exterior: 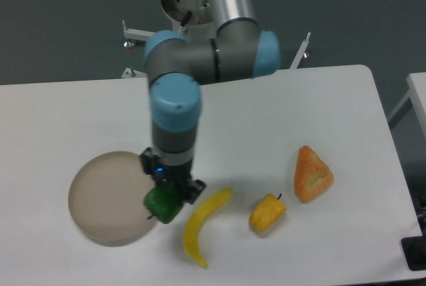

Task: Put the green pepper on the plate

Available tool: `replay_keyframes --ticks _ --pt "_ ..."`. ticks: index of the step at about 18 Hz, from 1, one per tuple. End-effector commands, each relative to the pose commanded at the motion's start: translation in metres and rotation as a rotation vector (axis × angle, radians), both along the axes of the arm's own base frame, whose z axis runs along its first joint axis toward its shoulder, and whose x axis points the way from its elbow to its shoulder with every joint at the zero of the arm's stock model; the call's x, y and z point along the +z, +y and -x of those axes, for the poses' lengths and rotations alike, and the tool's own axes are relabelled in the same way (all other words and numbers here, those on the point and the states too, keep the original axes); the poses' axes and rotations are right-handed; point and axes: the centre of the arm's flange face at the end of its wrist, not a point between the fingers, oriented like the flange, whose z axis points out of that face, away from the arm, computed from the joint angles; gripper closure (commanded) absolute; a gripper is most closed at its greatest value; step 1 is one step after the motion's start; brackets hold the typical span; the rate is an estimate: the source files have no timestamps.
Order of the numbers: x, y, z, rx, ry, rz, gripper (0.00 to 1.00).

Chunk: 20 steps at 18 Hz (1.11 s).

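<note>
The green pepper (162,204) is small, glossy and bright green. It sits in my gripper (168,196), which is shut on it from above. The fingers are mostly hidden behind the wrist and the pepper. The pepper hangs over the right edge of the round beige-grey plate (106,196), which lies at the table's front left. I cannot tell if the pepper touches the plate.
A yellow banana (202,225) lies just right of the gripper. A yellow-orange pepper (267,212) and an orange wedge-shaped item (311,173) lie further right. The table's front edge runs close below the plate.
</note>
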Motion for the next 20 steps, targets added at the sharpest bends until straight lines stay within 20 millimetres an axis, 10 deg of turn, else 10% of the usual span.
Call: replay_keyframes --ticks 7,20 --pt "-0.061 -0.005 -0.034 0.050 -0.040 0.092 0.52" --pt "-0.101 -0.012 -0.070 -0.048 -0.032 0.119 0.52"
